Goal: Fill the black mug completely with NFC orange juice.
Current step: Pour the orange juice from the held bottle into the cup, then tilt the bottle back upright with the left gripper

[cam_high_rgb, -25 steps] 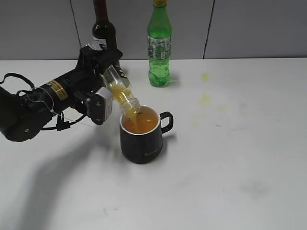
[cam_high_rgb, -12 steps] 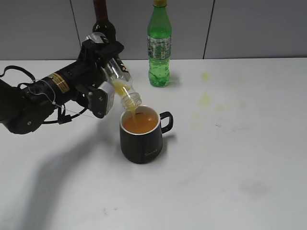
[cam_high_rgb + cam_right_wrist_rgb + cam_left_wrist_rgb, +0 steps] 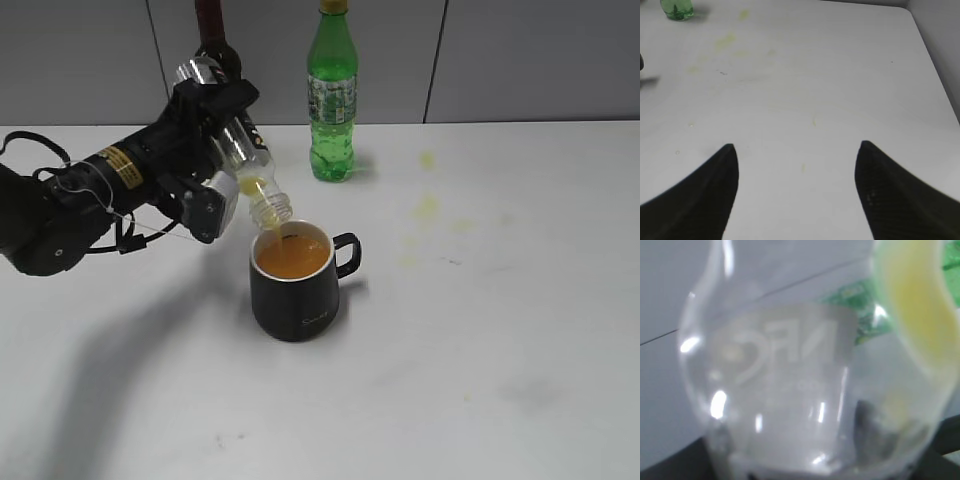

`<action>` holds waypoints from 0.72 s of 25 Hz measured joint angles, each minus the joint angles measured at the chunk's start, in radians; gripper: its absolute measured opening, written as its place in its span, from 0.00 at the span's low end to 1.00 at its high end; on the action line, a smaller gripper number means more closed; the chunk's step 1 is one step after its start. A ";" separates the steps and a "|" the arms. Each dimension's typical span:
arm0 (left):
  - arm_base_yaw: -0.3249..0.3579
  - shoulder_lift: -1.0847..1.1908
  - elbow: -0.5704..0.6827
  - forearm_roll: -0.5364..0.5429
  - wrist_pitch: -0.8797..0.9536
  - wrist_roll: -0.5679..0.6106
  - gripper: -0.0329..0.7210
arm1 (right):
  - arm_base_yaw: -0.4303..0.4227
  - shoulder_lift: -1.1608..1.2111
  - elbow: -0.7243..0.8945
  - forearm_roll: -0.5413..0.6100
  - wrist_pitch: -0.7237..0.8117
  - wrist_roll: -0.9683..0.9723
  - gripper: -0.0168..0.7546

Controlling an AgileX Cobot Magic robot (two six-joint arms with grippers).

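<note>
The white table (image 3: 520, 300), yellow-stained right of the mug (image 3: 295, 285), meets a grey panelled wall (image 3: 540, 60). The left gripper (image 3: 215, 150) clamps the tilted juice bottle (image 3: 250, 175), its mouth just above the mug's juice. The right gripper (image 3: 796, 185) is spread, empty. A green bottle (image 3: 332, 95) stands behind the mug.

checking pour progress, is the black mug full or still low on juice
Nearly full: in the black mug, orange juice sits just under the white rim, not brimming.

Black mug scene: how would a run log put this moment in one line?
left end effector: tilting juice bottle over black mug | mug: nearly full | right end effector: open, empty
</note>
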 joint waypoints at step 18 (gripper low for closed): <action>0.000 0.001 -0.002 -0.003 -0.003 -0.307 0.66 | 0.000 0.000 0.000 0.000 0.000 0.000 0.74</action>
